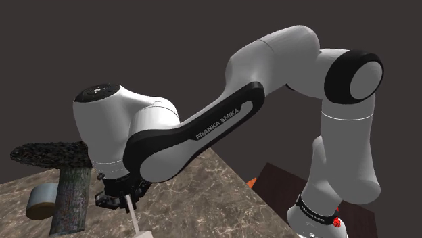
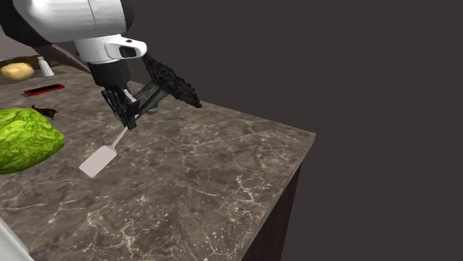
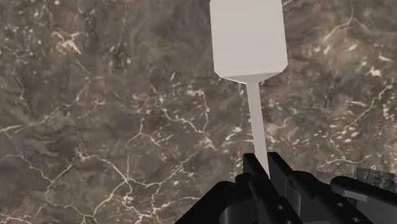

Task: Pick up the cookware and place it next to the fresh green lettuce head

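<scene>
Here the end effector [image 2: 129,121] is clamped on the thin handle of a pale spatula [image 2: 106,152], the fingers pinching the handle's end in the wrist view [image 3: 264,167]. The flat blade hangs below and ahead of them over the marbled desk [image 2: 215,178]. Whether the blade touches the desk I cannot tell. In the second exterior view the blade sits near the lettuce [image 2: 26,139] but apart from it, with bare desk between them. A wide stretch of desk lies open from the spatula to the corner and front edge at that view's right. Behind the end effector a dark rough slab [image 2: 172,81] on a mottled post [image 1: 73,199] stands close, near the desk's far edge. At that view's far left lie a red strip [image 2: 44,90], a small white bottle [image 2: 46,67] and a yellow lump [image 2: 17,71], all well apart from the spatula. A grey cylinder [image 1: 42,201] lies on its side just beside the post; what it holds cannot be made out. The lettuce is cut off by the picture's left edge, and in the shoulder view the arm hides much of the desk, leaving only the spatula's handle [image 1: 133,218] below the end effector [image 1: 119,200].
</scene>
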You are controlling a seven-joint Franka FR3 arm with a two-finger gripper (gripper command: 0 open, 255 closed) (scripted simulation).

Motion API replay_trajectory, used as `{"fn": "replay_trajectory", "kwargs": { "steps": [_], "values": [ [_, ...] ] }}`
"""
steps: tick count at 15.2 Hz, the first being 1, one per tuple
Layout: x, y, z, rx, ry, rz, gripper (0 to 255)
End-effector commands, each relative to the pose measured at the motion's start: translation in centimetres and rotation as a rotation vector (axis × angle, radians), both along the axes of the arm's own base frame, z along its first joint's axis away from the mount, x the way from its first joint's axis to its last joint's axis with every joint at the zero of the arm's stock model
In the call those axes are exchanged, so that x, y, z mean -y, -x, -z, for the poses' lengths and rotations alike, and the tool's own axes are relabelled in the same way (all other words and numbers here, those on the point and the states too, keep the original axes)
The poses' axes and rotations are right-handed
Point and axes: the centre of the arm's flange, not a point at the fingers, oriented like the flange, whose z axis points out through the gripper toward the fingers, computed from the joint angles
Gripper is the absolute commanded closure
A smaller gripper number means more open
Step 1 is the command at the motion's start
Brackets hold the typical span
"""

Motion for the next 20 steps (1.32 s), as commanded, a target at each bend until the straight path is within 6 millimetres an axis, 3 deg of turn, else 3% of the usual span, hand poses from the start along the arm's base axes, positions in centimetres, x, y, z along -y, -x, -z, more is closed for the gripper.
{"fn": "replay_trajectory", "kwargs": {
  "steps": [1,9,17,18,20],
  "values": [
    [0.0,0.0,1.0,0.0,0.0,0.0,255],
    [0.0,0.0,5.4,0.0,0.0,0.0,255],
    [0.0,0.0,5.4,0.0,0.0,0.0,255],
    [0.0,0.0,5.4,0.0,0.0,0.0,0],
    [0.0,0.0,5.4,0.0,0.0,0.0,0]
  ]
}}
